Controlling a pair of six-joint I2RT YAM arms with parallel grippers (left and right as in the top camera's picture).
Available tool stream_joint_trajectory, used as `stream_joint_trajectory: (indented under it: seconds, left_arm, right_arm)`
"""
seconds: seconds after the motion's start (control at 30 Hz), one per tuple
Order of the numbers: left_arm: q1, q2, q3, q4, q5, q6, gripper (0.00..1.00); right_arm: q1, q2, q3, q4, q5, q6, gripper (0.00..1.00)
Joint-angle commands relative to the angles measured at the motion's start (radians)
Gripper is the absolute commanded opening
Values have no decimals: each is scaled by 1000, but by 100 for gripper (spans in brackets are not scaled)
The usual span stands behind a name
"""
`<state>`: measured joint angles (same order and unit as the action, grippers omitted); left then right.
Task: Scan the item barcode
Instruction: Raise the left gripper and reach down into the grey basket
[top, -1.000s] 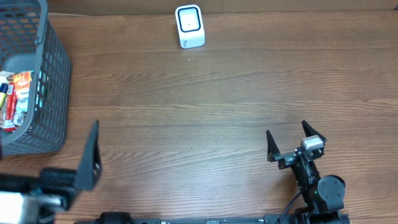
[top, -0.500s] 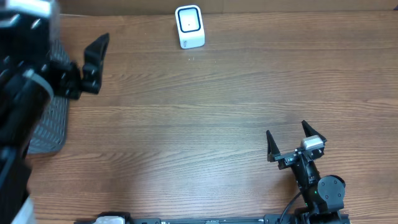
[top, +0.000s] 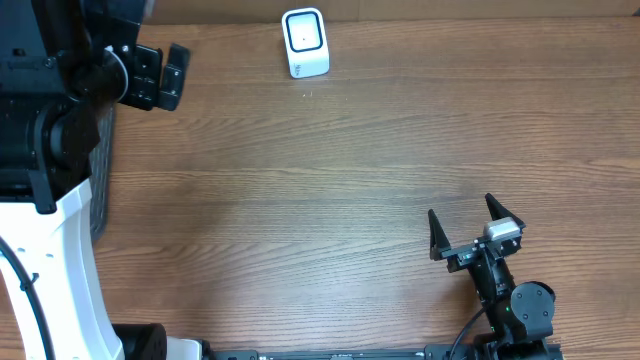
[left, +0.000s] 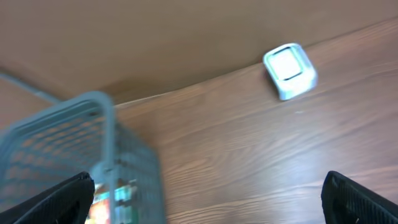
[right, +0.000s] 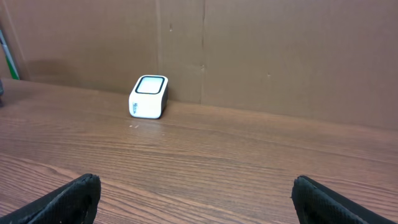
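Overhead view: left gripper (top: 163, 77) held high at the far-left corner of the table (top: 330, 170), just right of the basket (top: 103, 160), fingers spread wide with nothing between them. Basket largely hidden under the left arm (top: 50, 200), only a strip of dark mesh wall showing. Scanner (top: 305, 42), white with a dark-framed window, upright at the far edge of the table, left of centre, well apart from both grippers. Right gripper (top: 462, 212) low at the near-right of the table, fingers spread and empty, pointed toward the far edge.

Left wrist view (blurred): grey mesh basket at lower left, with colourful packets (left: 115, 194) inside, seen through the wall. Item to be scanned presumably among them, its barcode not discernible. Scanner at upper right, close to the brown backboard (left: 155, 37). Black fingertips at the two lower corners of the frame, far apart.

Right wrist view: scanner left of centre on the wood, just in front of the backboard, window facing up. Fingertips at the lower corners, equally wide apart.
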<state>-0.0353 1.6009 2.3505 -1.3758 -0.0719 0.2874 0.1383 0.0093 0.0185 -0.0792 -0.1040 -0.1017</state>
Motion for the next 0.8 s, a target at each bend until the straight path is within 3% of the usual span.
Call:
stream_joint_trajectory:
  seconds: [0.0,0.17,0.5,0.77]
  left_arm:
    - [34,-11,15,24,-227,7,100]
    - [191,11,8,86,-262,-78,100]
    - [490,93,7,59,-78,-183,100]
    - [650,206,-29,24,73,-198,100]
  right_arm:
    - [-1,-6,-11,5,1,-1,100]
    - [-1,-6,-11,5,1,-1,100]
    - [-1,-6,-11,5,1,-1,100]
    - [-1,-6,-11,5,1,-1,100]
